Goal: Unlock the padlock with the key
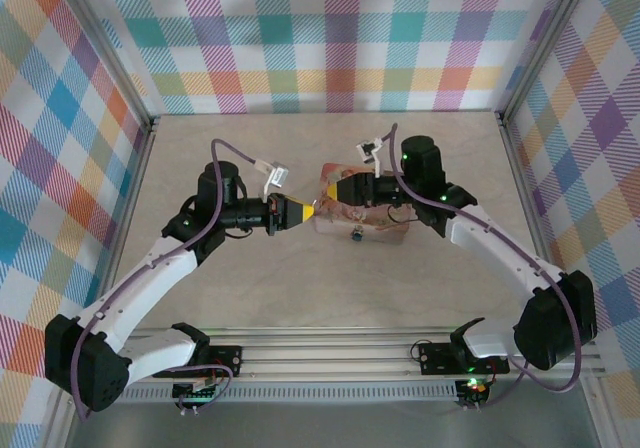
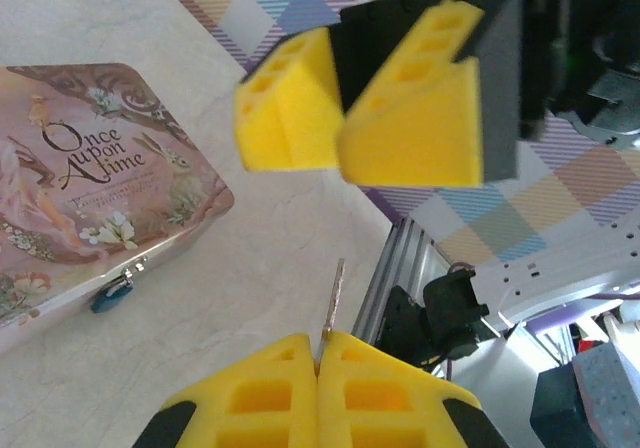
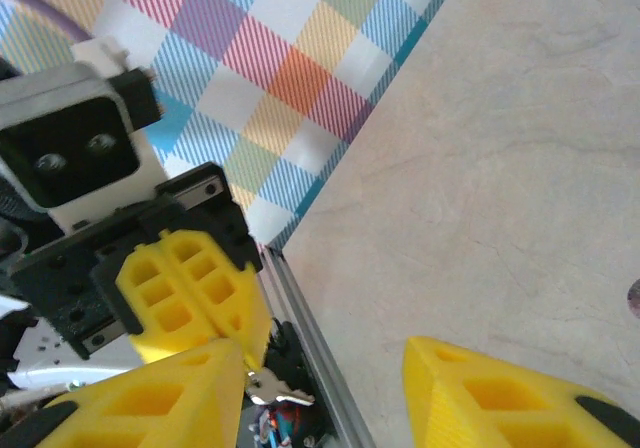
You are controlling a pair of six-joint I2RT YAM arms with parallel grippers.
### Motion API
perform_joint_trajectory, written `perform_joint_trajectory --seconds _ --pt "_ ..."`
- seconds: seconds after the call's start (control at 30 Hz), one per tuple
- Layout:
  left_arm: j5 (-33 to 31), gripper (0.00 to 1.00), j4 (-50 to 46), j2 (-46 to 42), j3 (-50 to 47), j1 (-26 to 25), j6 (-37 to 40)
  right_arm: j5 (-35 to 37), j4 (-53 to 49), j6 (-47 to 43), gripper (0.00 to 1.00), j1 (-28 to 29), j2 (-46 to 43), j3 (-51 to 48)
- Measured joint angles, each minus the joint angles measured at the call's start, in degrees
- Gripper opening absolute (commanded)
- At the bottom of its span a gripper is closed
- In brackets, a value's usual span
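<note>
Top external view: left gripper (image 1: 302,211) and right gripper (image 1: 327,206) meet tip to tip above tabletop (image 1: 300,288), at left end of pink tin (image 1: 385,230). Left fingers (image 2: 270,393) pressed together, pinching key (image 2: 333,303), blade pointing out. Right fingers (image 2: 410,128) spread, just beyond key tip. Padlock (image 2: 110,296) hangs at tin's front edge, apart from key.
</note>
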Motion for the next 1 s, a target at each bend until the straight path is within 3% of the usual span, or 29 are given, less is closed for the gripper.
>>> perform_joint_trajectory --seconds 0.23,0.63,0.73,0.9,1.0 --pt "3.4 0.0 -4.6 2.8 3.3 0.0 3.4 -5.2 3.7 3.1 0.48 0.1 0.0 -1.1" --pt "6.8 0.0 -10.0 6.1 6.9 0.0 5.1 -8.1 4.0 2.8 0.38 2.7 1.5 -1.1" --pt "7.3 0.0 -10.2 6.1 7.0 0.0 5.1 -8.3 3.7 2.2 0.3 3.5 2.0 -1.1" --pt "7.2 0.0 -11.5 6.3 7.1 -0.1 5.1 -8.9 4.1 2.4 0.03 4.0 2.6 -1.0" --pt "7.2 0.0 -11.8 6.4 7.2 -0.1 5.1 -8.7 4.6 2.4 0.0 4.0 2.6 -1.2"
